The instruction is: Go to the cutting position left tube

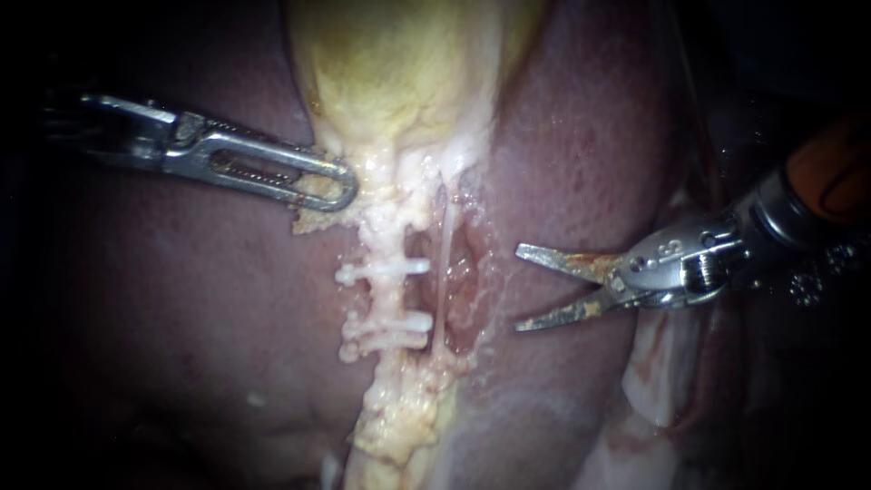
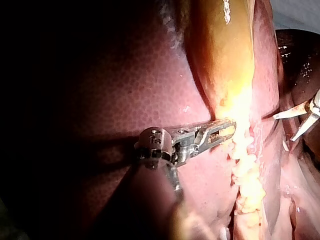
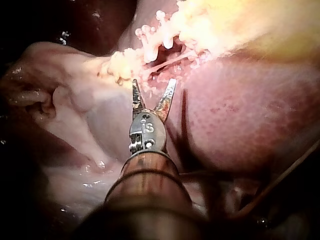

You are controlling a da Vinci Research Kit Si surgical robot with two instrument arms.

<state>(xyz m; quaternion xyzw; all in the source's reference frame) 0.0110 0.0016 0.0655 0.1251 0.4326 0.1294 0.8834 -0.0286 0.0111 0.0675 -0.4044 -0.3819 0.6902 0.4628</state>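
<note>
right claw (image 1: 519, 288), a pair of blades, gapes wide with nothing in it, hovering over the liver (image 1: 581, 163), apart from the left tube (image 1: 388, 298), which runs below the gallbladder (image 1: 399, 73) with white clips (image 1: 386, 269) across it. left claw (image 1: 341, 187) is clamped on the gallbladder's lower edge.

Left instrument (image 1: 340, 192) grips gallbladder (image 1: 399, 73); right instrument (image 1: 519, 287) open near left tube (image 1: 386, 298).

Small stamped characters stand on the metal wrist housing (image 1: 670, 249) of the right instrument (image 1: 519, 287), showing in both the endoscope view and the right wrist view. Similar characters stand on the wrist housing of the left instrument (image 2: 229, 130). Nothing else carries readable writing.
</note>
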